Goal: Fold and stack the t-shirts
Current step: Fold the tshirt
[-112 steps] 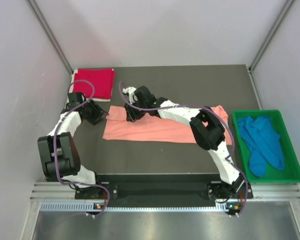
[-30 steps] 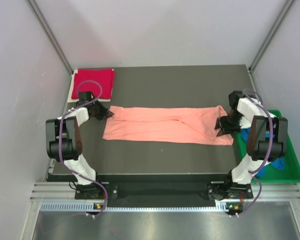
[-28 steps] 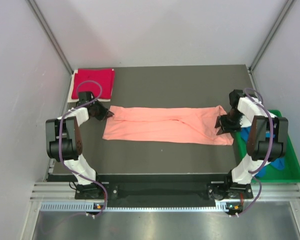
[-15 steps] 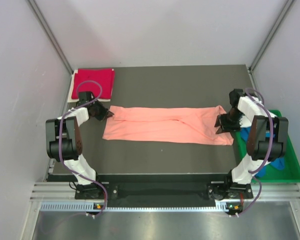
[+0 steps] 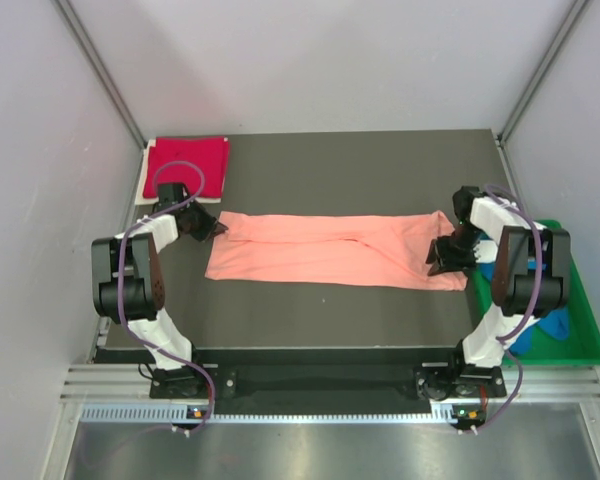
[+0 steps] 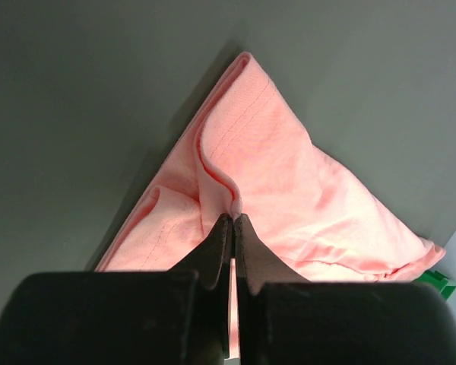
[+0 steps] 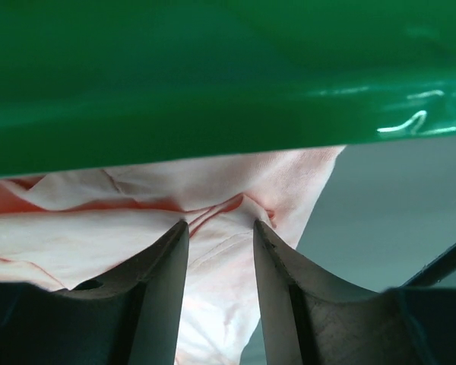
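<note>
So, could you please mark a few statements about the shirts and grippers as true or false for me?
1. The left gripper is shut on a corner of the salmon-pink t-shirt. True.
2. The right gripper is clamped on the blue t-shirt. False: its jaws stand apart around fabric at the right end of the salmon-pink t-shirt, and the blue t-shirt lies in the green tray.
3. The crimson-red t-shirt lies folded at the far left corner of the table. True.
4. The crimson-red t-shirt is stacked on the salmon-pink one. False: the two lie apart, with bare table between them.
</note>
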